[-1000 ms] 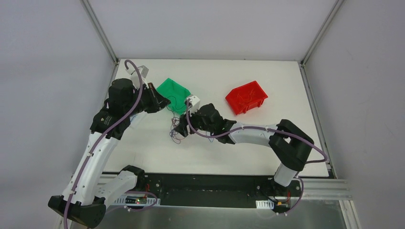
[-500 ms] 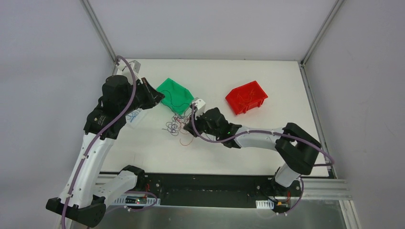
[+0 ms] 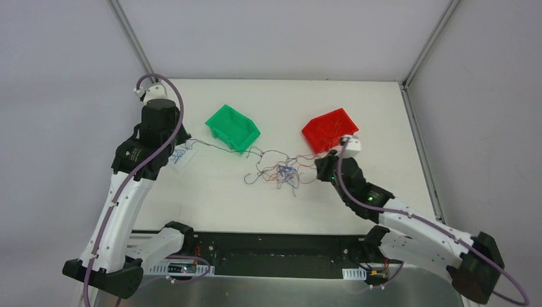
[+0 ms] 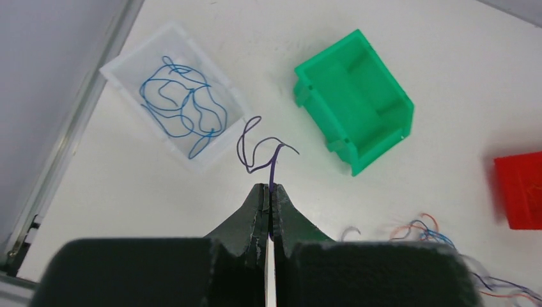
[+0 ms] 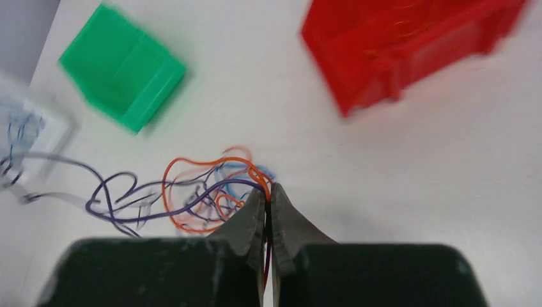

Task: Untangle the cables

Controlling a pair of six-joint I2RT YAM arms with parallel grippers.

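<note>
Gripping hair-thin cables (image 3: 283,173) — loose, squiggly tangle | boxy green bin (image 3: 231,126)

A flat, white, rectangular bench (image 3: 383,115) fills the middle of the overhead view. It is matt and evenly lit, and the shadows on it are faint and soft. Plain pale grey wall panels (image 3: 57,96) close it in on the left, on the right and behind. Slanting silver metal frame posts (image 3: 132,38) rise from its two far corners. A black base rail (image 3: 275,252) runs along the near edge.
</note>
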